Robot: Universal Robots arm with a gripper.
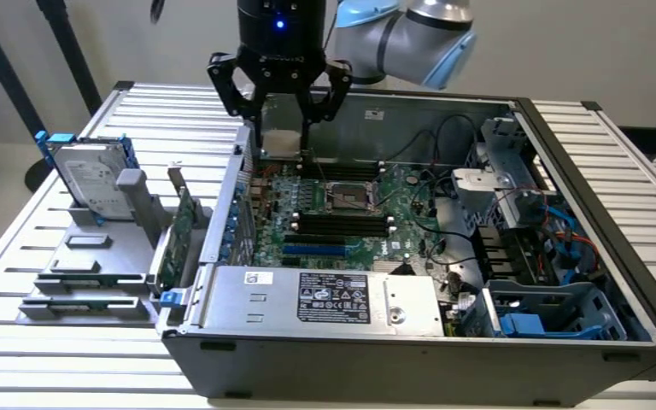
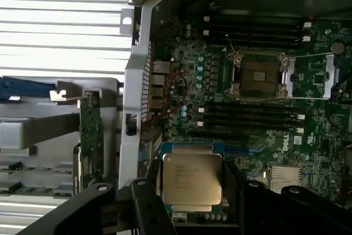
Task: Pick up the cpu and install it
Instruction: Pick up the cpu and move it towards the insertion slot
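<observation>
Hanging over the open computer case [image 1: 419,346] at the exterior view's left, the end effector [image 1: 284,137] is clamped on the cpu [image 1: 283,143], clear above the motherboard [image 1: 305,201]. In the wrist view, fingers [image 2: 147,202] press opposite cpu edges. The open socket [image 2: 258,75] lies well apart, unobstructed.

Overall level: bright and even in the exterior view; dimmer over the board [image 2: 258,130] in the wrist view.
Source: diffuse, from above; no hard-edged shadows across the bench [image 1: 601,154].
Glare: pale bench slats washed out to near white in the wrist view, with detail lost between them.
Shadow: soft, gathered inside the case [image 1: 419,115] along its walls.
Sheen: dull reflection on the metal top of the cpu [image 2: 192,174], with faint print visible.
Tool [image 2: 192,191]: black fingers [image 2: 148,202] close to silhouette in the wrist view.
Indicator: small blue lamp [image 1: 279,23] glowing above the tool.
</observation>
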